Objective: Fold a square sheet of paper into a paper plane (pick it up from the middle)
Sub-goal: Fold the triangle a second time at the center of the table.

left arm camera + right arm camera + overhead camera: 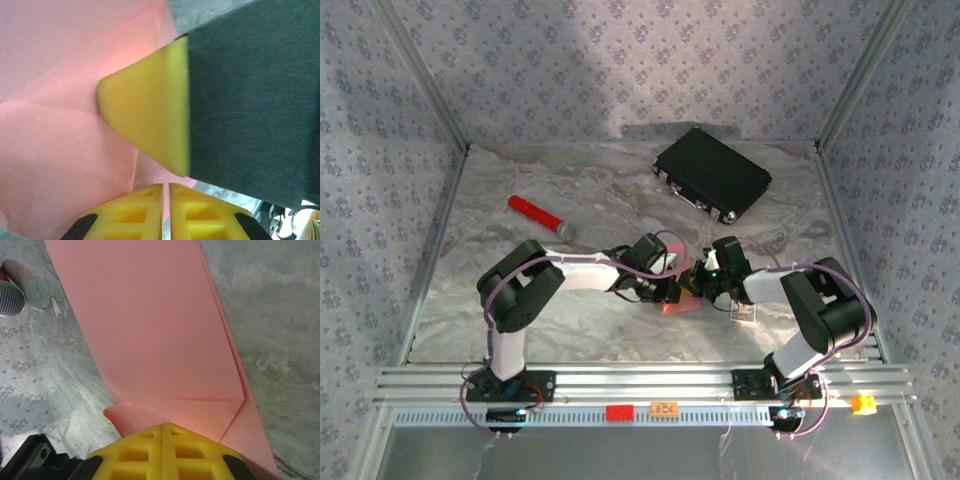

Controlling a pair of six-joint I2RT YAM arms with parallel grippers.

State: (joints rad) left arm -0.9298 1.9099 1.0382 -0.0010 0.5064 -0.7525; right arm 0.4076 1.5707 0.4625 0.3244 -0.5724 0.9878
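The salmon-pink sheet of paper (675, 306), folded into several layers with diagonal creases, lies on the table between the two arms at the near centre. My left gripper (682, 285) (166, 186) is slightly open near its lower edge; a sliver of pink shows between the yellow fingertips. My right gripper (702, 288) (162, 425) is shut on the opposite edge, and the paper (150, 330) stretches straight away from its tips with one corner curled at the left. In the left wrist view the paper (60, 150) lies behind a yellow right-gripper fingertip (150, 110).
A red cylinder with a grey cap (540, 217) (12, 295) lies on the marbled table at the left. A black case (712, 172) sits at the back right. A small printed card (746, 315) lies by the right arm. Patterned walls enclose the table.
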